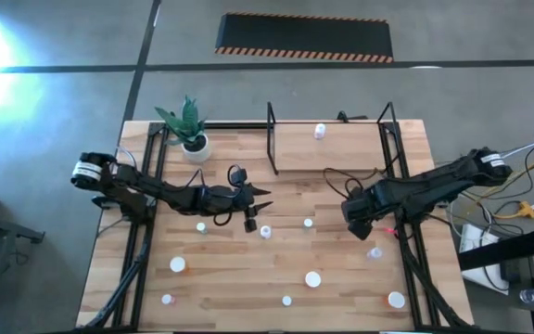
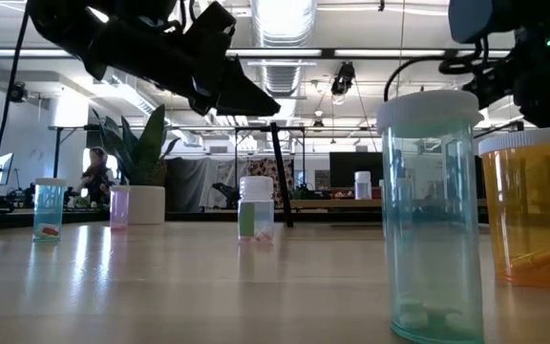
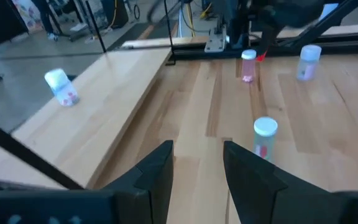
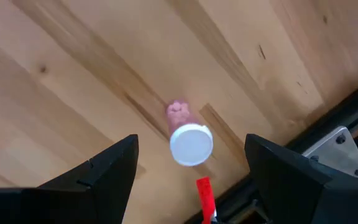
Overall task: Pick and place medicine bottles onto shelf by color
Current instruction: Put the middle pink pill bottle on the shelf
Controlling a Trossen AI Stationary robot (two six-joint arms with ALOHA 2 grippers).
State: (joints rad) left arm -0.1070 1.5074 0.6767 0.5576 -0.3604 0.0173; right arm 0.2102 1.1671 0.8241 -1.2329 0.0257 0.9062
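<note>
The right gripper (image 4: 191, 163) hangs with its fingers (image 4: 104, 171) spread wide and grasping nothing, pointing straight down over a small pink-tinted medicine bottle with a white cap (image 4: 189, 142). This bottle stands upright on the light-wood surface (image 1: 341, 288), between the two fingers in the wrist view and clear of both, close to the black metal rail (image 1: 413, 260) at the surface's right side.

The left gripper (image 1: 261, 198) is held above the middle of the surface, its fingers (image 3: 157, 171) parted with nothing between them. Just on the near side of it stands a white-capped clear bottle (image 3: 265, 137).

The shelf, a small light-wood board framed by thin black posts (image 1: 341, 148), sits at the far edge and carries one white-capped bottle (image 1: 320, 131). Other white-capped bottles are scattered across the near part of the surface, and a white pot with a green plant (image 1: 191, 132) stands near the far left corner.
</note>
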